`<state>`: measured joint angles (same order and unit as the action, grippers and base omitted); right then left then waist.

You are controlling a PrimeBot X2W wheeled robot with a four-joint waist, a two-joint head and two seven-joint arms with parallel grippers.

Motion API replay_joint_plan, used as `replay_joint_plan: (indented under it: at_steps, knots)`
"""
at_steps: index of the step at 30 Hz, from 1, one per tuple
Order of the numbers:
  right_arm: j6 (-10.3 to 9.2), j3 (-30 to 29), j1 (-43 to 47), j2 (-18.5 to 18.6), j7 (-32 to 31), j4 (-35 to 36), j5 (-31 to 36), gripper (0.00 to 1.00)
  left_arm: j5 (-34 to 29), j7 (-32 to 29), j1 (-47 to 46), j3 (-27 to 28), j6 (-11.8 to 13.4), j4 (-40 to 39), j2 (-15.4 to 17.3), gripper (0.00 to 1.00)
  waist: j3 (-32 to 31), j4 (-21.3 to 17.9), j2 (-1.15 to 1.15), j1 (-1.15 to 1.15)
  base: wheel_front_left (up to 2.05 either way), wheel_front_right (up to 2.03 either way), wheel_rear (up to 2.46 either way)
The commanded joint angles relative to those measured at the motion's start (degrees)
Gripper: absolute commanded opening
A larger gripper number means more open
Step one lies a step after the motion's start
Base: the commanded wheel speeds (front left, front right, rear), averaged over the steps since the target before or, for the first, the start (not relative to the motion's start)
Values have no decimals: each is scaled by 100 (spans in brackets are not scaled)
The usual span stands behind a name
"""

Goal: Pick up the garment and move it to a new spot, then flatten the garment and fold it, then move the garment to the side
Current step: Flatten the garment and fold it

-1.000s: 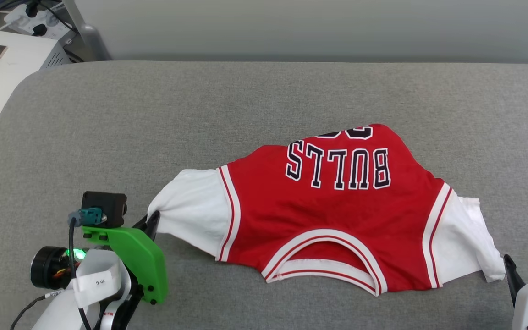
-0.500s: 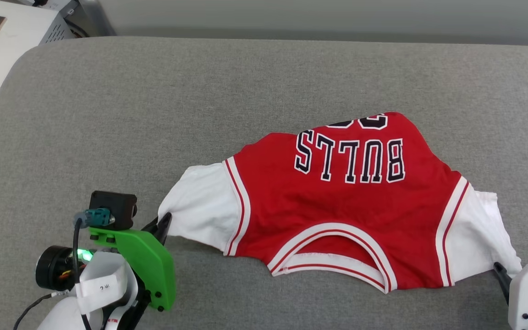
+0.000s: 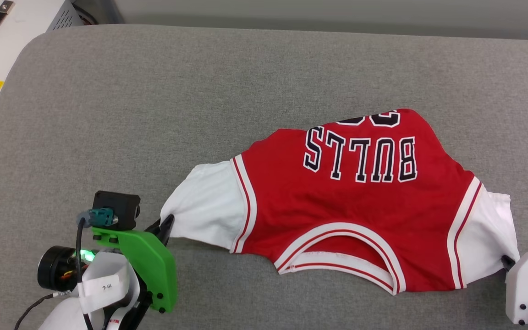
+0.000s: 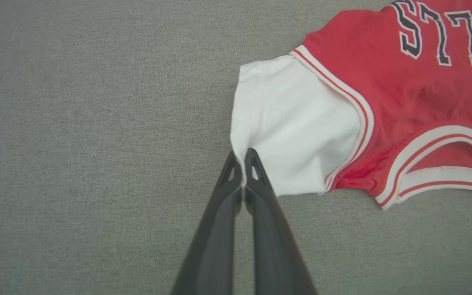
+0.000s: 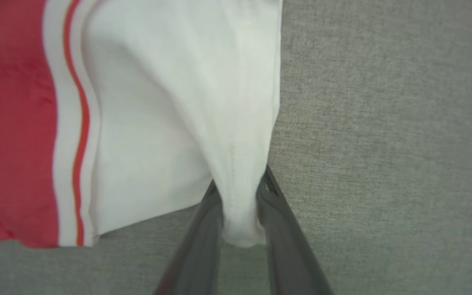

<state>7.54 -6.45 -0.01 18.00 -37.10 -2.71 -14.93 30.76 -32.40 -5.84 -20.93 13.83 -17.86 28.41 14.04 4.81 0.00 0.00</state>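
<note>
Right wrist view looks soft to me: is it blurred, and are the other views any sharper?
Right wrist view: yes, blurred, the garment and the weave of the grey surface both smeared. Left wrist view: sharp, weave and BULLS print crisp. Head view: sharp, even light, no glare, only a faint shadow under the garment's near edge.

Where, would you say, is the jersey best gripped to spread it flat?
Grip the jersey by the left sleeve and right sleeve corners, each from its outer side: both jut out sideways, so pulling them apart should flatten it.
</note>
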Motion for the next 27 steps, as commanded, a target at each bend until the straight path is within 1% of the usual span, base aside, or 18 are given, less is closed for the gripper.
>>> replay_joint_plan:
  at_steps: [1,7,12,15,18,22,27]
  knots:
    - [-5,39,-5,16,40,-122,-54,0,26,-27,16,2,29,7,39,0,-75,-8,0,0,0,0,0]
    - [-5,-1,31,189,219,-5,-147,0,84,41,81,58,11,-3,78,0,-377,-51,0,0,0,0,0]
    - [-5,-155,-48,390,265,448,-488,0,142,97,83,196,-62,-100,230,0,-663,-127,0,0,0,0,0]
    - [-5,-263,-217,619,186,785,-765,0,218,129,-1,322,-146,-209,332,0,-841,-187,0,0,0,0,0]
    - [-5,-406,-533,888,12,1089,-1055,0,241,167,-210,511,-227,-335,488,0,-1034,-259,0,0,0,0,0]
    - [-5,-538,-1063,1128,-201,1373,-1359,0,277,180,-586,767,-334,-451,693,0,-1243,-343,0,0,0,0,0]
    - [-5,-497,-1782,1402,-299,1450,-1517,0,330,209,-1135,1052,-434,-575,865,0,-1421,-423,0,0,0,0,0]
